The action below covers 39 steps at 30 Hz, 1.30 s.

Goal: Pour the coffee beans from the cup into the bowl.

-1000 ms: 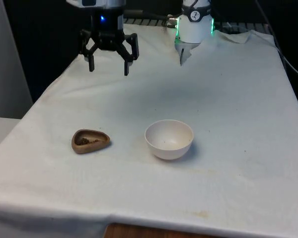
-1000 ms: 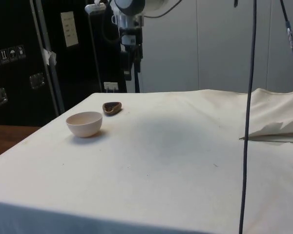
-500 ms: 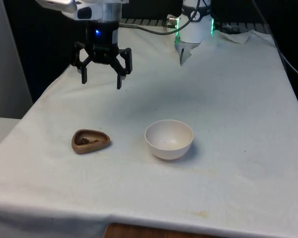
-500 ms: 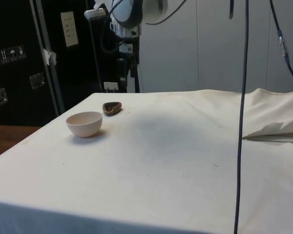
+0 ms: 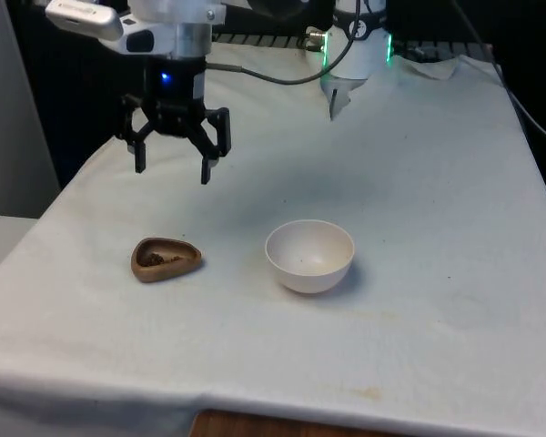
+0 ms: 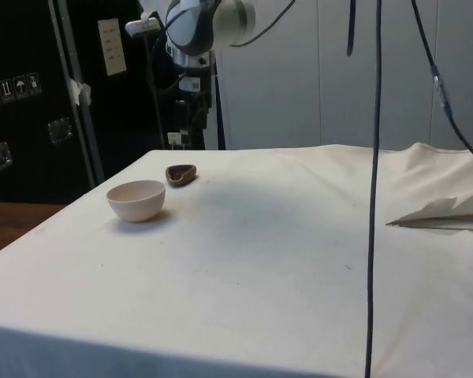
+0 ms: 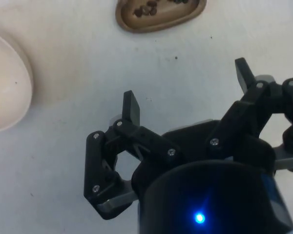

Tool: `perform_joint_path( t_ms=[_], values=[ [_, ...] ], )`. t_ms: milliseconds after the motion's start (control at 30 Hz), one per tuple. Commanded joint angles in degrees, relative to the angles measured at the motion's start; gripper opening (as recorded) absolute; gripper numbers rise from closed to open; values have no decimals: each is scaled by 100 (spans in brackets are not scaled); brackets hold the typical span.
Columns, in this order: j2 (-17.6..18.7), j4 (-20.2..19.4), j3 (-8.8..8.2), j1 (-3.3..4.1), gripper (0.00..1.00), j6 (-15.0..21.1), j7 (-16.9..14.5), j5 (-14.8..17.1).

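Front view: nearest us the white bowl (image 5: 309,256) sits empty, and just beside it, toward the front view's left, the brown cup (image 5: 166,259) holds its coffee beans (image 5: 166,259). Beyond, our gripper (image 5: 171,166) has dropped closer above the cup, fingers spread, holding nothing; we judge grasping comes next.

White-clothed table (image 6: 284,260), dark cabinets (image 6: 31,94) and pale wall panels (image 6: 299,79) behind
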Motion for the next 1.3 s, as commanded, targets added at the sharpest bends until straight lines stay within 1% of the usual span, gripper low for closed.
perform_joint_path(
  t_ms=[0,33,100,233,267,300,333,433,467,500,533,633,733,767,800,867,933,1100,1267],
  values=[
    [40,46,0,0,100,0,0,6],
    [109,132,40,-34,100,-11,-34,57],
    [195,229,29,-34,100,-29,-11,57],
    [413,493,17,-57,100,-69,40,63],
    [378,441,-6,-23,100,-23,52,34],
    [464,550,17,-63,100,-80,52,74],
    [561,665,6,-69,100,-86,52,97],
    [710,842,-17,-80,100,-103,57,149],
    [756,900,-23,-80,100,-109,57,160],
    [796,922,-63,-52,100,-57,57,166],
    [859,1020,-46,-92,100,-126,52,189],
    [1008,1197,-86,-109,100,-155,34,241],
    [1146,1364,-132,-149,100,-201,-17,286],
    [1106,1295,-178,-80,100,-132,40,252],
    [1175,1404,-149,-155,100,-212,-34,309],
    [1226,1467,-195,-155,100,-252,-126,435],
    [1243,1484,-223,-132,100,-264,-155,481],
    [1249,1478,-246,-115,100,-241,-138,464],
    [1266,1490,-241,-132,100,-241,-155,481]
  ],
)
